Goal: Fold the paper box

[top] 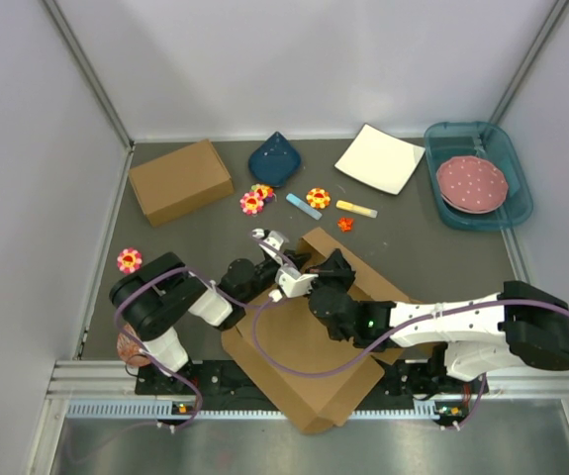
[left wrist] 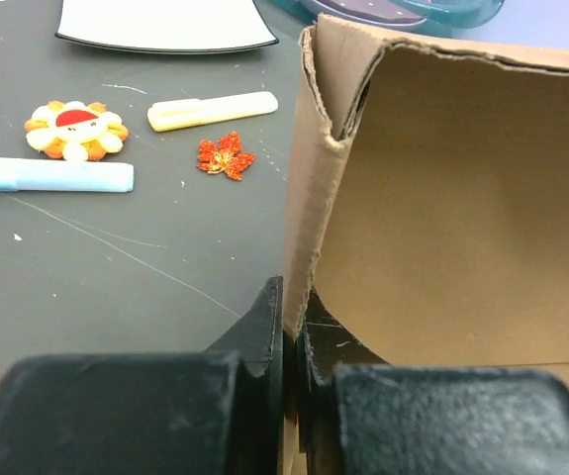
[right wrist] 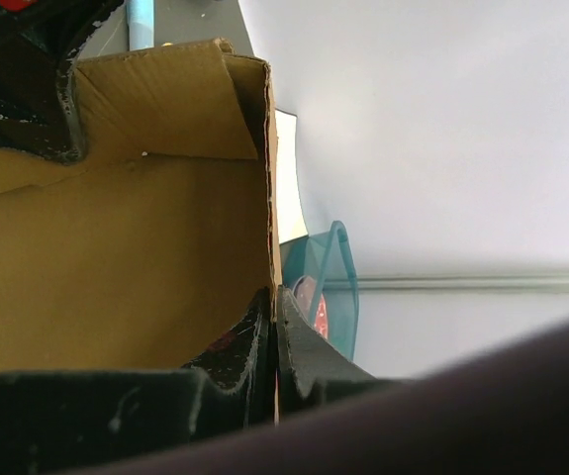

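The paper box (top: 304, 371) is a brown cardboard cut-out lying between the two arms at the near edge, with its far part raised into upright walls. My left gripper (top: 302, 271) is shut on the edge of an upright side flap (left wrist: 309, 198); the jaws pinch the cardboard (left wrist: 292, 332). My right gripper (top: 331, 269) is shut on a neighbouring upright wall (right wrist: 116, 257), gripping its thin edge (right wrist: 275, 309). A folded corner flap (right wrist: 165, 109) stands at the top of that wall. The two grippers sit close together at the box's raised far corner.
A deeper brown box (top: 180, 180) stands at the back left. Behind are a dark blue dish (top: 274, 158), a white square plate (top: 380, 158) and a teal bin (top: 502, 163) holding a pink plate (top: 472, 183). Flower toys (top: 253, 202), a blue marker (left wrist: 47, 174), a yellow marker (left wrist: 212, 110) and a red leaf (left wrist: 226, 156) lie just beyond the box.
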You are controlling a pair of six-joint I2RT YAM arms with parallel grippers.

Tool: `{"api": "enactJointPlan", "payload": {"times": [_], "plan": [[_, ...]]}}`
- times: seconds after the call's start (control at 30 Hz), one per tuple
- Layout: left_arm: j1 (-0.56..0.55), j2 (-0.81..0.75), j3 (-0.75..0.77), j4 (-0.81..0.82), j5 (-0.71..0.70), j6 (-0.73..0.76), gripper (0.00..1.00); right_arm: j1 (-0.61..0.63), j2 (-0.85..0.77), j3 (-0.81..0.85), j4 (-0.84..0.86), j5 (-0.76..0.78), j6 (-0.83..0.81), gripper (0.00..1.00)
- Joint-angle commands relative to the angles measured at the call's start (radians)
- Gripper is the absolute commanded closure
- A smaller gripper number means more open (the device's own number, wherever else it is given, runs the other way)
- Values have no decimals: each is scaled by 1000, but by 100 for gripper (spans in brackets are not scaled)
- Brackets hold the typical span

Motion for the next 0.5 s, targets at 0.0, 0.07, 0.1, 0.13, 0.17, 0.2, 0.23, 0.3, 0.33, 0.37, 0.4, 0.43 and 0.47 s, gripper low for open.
{"api": "enactJointPlan", "payload": {"times": [0.0, 0.07, 0.1, 0.13, 0.17, 0.2, 0.23, 0.3, 0.33, 0.37, 0.4, 0.43, 0.47], "plan": [[-33, 21, 12, 137, 29, 2, 100, 17, 15, -2, -3, -25, 55, 100], [-38, 9, 18, 116, 11, 22, 100, 17, 12, -5, -3, -24, 58, 100], [-43, 3, 20, 105, 2, 31, 100, 19, 12, -5, -3, -21, 59, 100], [-46, -8, 18, 98, -11, 37, 100, 19, 11, -4, -5, -16, 62, 100], [-46, -17, 15, 91, -37, 48, 100, 19, 8, -4, -2, -12, 71, 100], [-49, -22, 12, 88, -51, 51, 100, 19, 5, -1, 1, -2, 78, 94], [-49, -32, 4, 91, -61, 55, 100, 19, 0, 4, -6, -1, 90, 86], [-49, -42, 0, 85, -87, 62, 100, 19, -34, 36, -80, -7, 166, 63], [-49, -46, -2, 87, -92, 63, 100, 20, -49, 44, -106, -13, 191, 58], [-49, -49, -6, 87, -94, 66, 100, 20, -77, 52, -120, -16, 221, 54], [-49, -52, -8, 85, -94, 65, 100, 20, -92, 64, -143, -22, 234, 48], [-49, -57, -11, 90, -127, 63, 100, 25, -101, 70, -157, -24, 245, 45], [-50, -57, -14, 90, -130, 62, 100, 25, -123, 76, -167, -25, 255, 43]]}}
